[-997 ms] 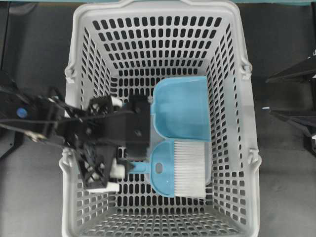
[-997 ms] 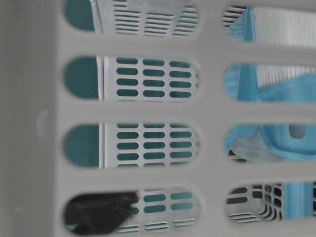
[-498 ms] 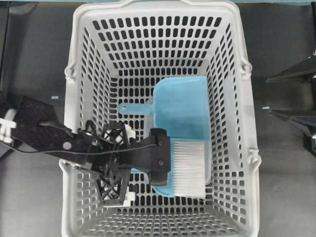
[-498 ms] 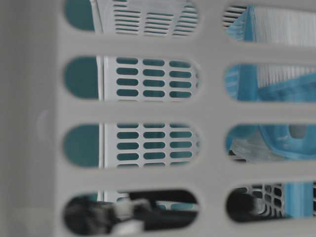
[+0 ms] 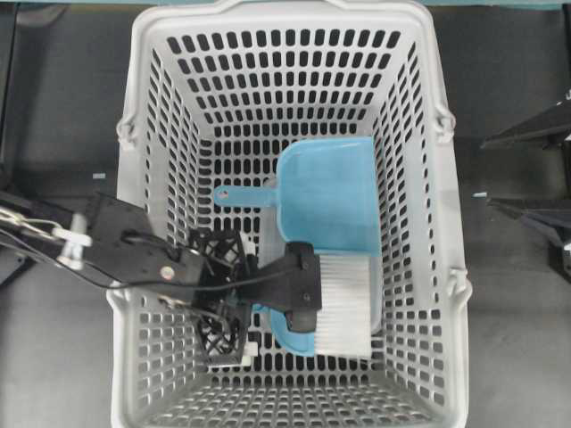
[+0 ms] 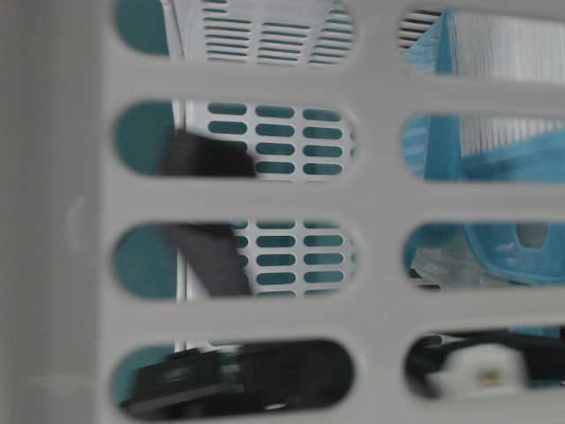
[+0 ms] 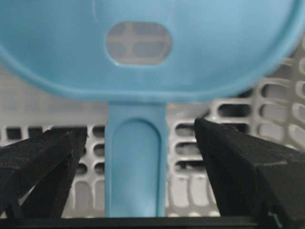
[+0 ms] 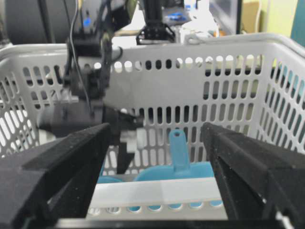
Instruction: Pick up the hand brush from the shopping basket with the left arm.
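The light-blue hand brush (image 5: 343, 305) lies in the front right of the grey shopping basket (image 5: 143, 107), white bristles to the right, just in front of the dustpan. My left gripper (image 5: 254, 308) is low inside the basket at the brush's handle end. In the left wrist view the gripper (image 7: 140, 136) is open, and the thin brush handle (image 7: 136, 167) lies between the two black fingers (image 7: 43, 160) without touching either. The brush body with its oval hole (image 7: 138, 43) fills the top of that view. My right gripper (image 8: 155, 143) is open and empty outside the basket wall.
A light-blue dustpan (image 5: 328, 194) lies behind the brush, its handle (image 5: 241, 193) pointing left. It also shows in the right wrist view (image 8: 177, 150). The basket walls (image 5: 419, 178) enclose the gripper closely. Dark arm parts (image 5: 535, 134) stand at the right edge.
My left gripper has lowered almost straight down around the brush handle. Brush and dustpan have not moved.
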Robot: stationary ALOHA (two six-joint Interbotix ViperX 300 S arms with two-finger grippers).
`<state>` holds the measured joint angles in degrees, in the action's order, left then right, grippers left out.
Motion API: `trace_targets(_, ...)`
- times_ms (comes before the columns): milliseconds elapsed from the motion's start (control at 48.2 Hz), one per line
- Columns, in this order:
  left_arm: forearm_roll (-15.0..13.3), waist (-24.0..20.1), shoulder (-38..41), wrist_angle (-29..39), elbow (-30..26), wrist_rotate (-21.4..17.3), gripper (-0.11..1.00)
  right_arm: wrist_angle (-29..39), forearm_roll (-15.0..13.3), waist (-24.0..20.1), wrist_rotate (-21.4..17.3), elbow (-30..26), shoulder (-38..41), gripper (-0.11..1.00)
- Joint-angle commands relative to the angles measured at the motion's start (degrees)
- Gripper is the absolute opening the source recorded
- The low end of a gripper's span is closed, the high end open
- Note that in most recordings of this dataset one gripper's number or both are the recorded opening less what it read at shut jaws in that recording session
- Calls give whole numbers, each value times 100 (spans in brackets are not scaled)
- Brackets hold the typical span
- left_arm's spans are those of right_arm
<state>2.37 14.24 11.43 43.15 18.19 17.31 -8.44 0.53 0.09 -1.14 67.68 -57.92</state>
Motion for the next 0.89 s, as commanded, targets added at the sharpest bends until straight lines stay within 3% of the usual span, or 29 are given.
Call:
trace_targets(0,18,-35,79,-53,-26,-70,91,-26,18,0,-9,-79,26,74)
trace_targets(395,18,-44,70,-70,-44,-237,88,-26,18,9,-9,-62,26,74)
trace_targets(498,18,-26,-26,-70,-62,-229,73,-26,18,9,-9,-53,35,74)
trace_targets(664,18,18,-237,-70,-70,-255,24,-26,18,9,-9,-18,35,74)
trace_targets(872,18,53,-457,-18,-176,-255,23,-26,18,0,-9,9,35,74)
